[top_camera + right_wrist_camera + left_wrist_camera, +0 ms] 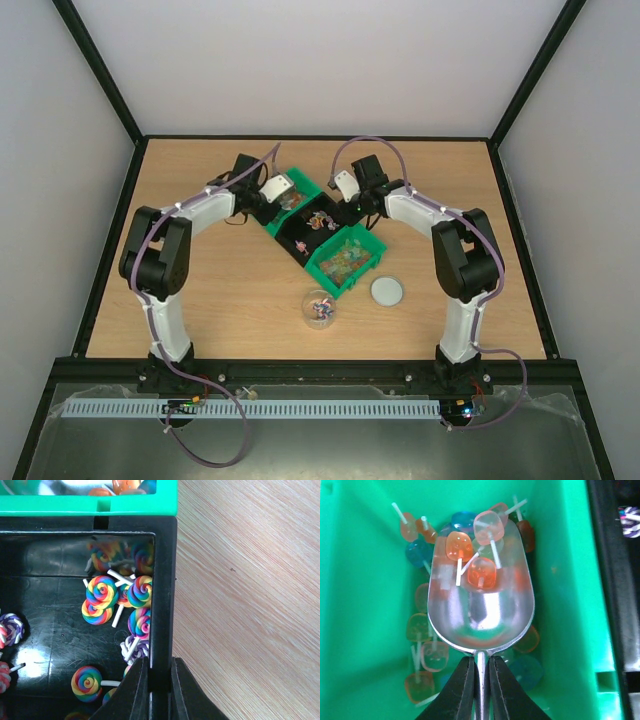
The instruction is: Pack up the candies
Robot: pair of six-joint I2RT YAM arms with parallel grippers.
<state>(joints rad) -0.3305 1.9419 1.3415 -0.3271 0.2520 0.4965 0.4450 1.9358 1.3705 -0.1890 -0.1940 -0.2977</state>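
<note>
Scooping time: left end effector [481,662] is clamped shut on the handle of the metal scoop [482,610], which sits in the far-left green bin [360,605] with a few candies [481,572] in its bowl and more half hidden underneath. Right end effector [160,665] pinches the black bin [162,605] wall, I'd guess to stop it sliding. Clear jar [319,308] and lid [387,291] sit nearer on the desk [220,310]. Scoop handle's cut off and the jar contents are too tiny to read
</note>
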